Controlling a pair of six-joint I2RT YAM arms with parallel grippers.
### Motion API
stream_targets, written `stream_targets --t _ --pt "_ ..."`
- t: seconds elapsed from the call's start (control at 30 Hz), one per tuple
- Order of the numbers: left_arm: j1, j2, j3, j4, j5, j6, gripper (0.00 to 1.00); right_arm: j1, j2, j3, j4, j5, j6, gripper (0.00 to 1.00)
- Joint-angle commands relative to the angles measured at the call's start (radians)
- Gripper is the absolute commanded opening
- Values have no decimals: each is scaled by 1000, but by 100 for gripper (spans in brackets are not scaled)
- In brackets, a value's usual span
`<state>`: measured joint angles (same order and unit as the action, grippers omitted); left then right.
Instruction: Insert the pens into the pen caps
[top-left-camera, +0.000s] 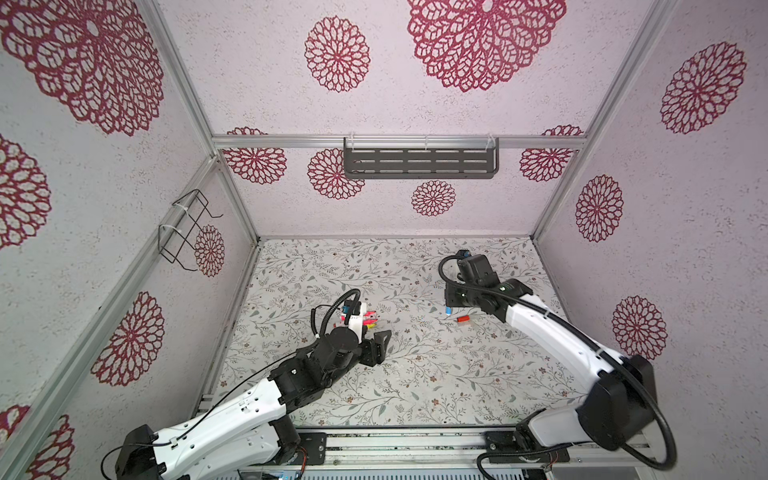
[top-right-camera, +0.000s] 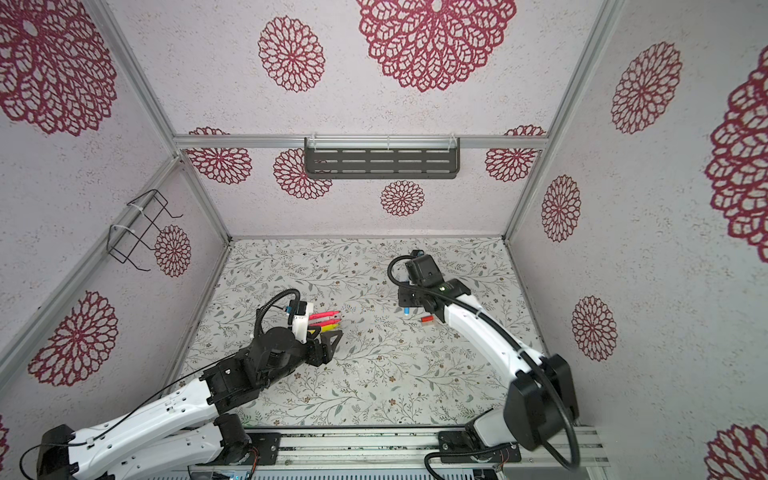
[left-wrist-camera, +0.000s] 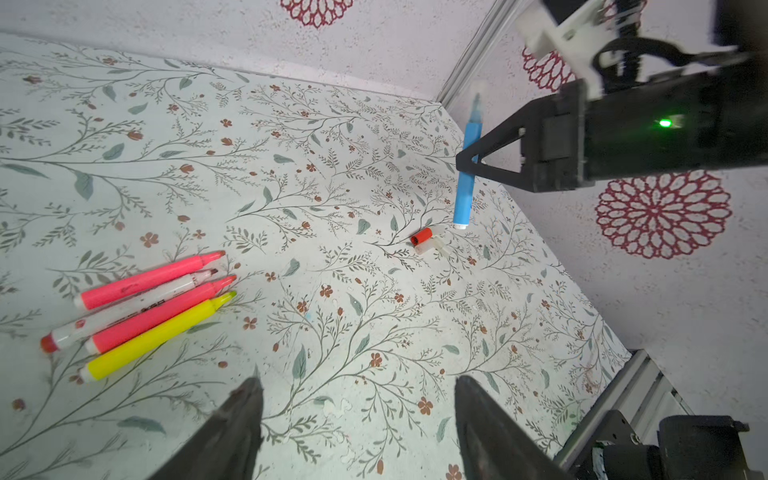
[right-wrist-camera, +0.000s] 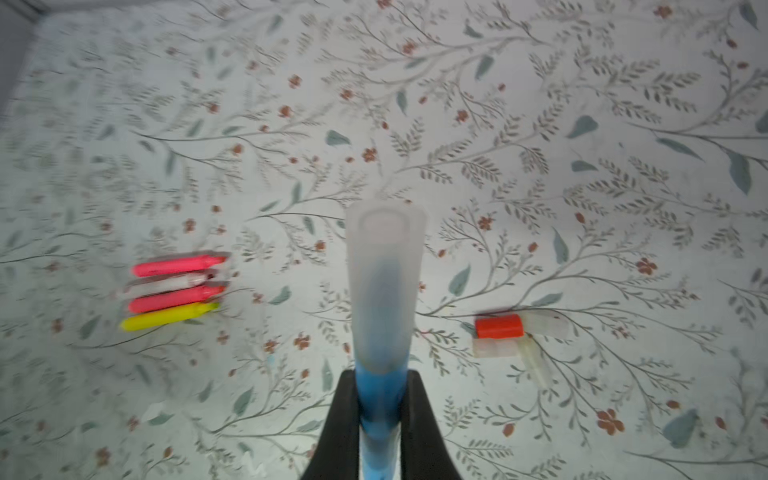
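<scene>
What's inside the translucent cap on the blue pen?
The front end of the blue pen, a dim blue shape through the frosted cap, reaching partway up. The nib itself is too blurred to make out.

Bright, soft, even light fills both top views; the floral-printed counter (top-left-camera: 415, 374) shows only faint shadows beneath the arms. The right wrist view is smeared by blur: the translucent cap (right-wrist-camera: 384, 266) on the blue pen (right-wrist-camera: 380, 399) between the right black fingers (right-wrist-camera: 419, 428) is soft, and the row of pink, white and yellow pens (right-wrist-camera: 174, 291) well aside is streaky. The left black fingers (left-wrist-camera: 237, 432) are out of focus.
</scene>
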<state>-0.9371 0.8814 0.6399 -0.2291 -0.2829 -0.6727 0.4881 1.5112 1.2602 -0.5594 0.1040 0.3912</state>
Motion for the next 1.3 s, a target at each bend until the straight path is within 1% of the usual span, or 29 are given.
stream_targets --t 0.0,0.2,0.4,0.5,0.8,0.97,1.13,1.27 --pt "-5 -44 -13 -37 -31 -44 74 -42 117 138 -83 42 -68 5" --pt "-14 -85 -25 -58 -28 -53 73 -117 435 444 -222 9 -119 5" --pt "-26 -110 -28 -72 -34 -60 72 -167 671 715 -356 -10 -141 4" --pt "-32 -119 -28 -79 -39 -64 71 -171 755 824 -415 27 -149 4" --pt "-35 -110 -26 -82 -47 -62 71 -192 864 879 -410 47 -146 5" --pt "-39 -114 -22 -91 -55 -61 71 -198 893 889 -403 66 -138 7" --pt "-38 -121 -14 -101 -70 -57 72 -198 907 886 -392 85 -123 19" --pt "-39 -127 -17 -108 -73 -58 73 -197 885 882 -381 68 -124 35"
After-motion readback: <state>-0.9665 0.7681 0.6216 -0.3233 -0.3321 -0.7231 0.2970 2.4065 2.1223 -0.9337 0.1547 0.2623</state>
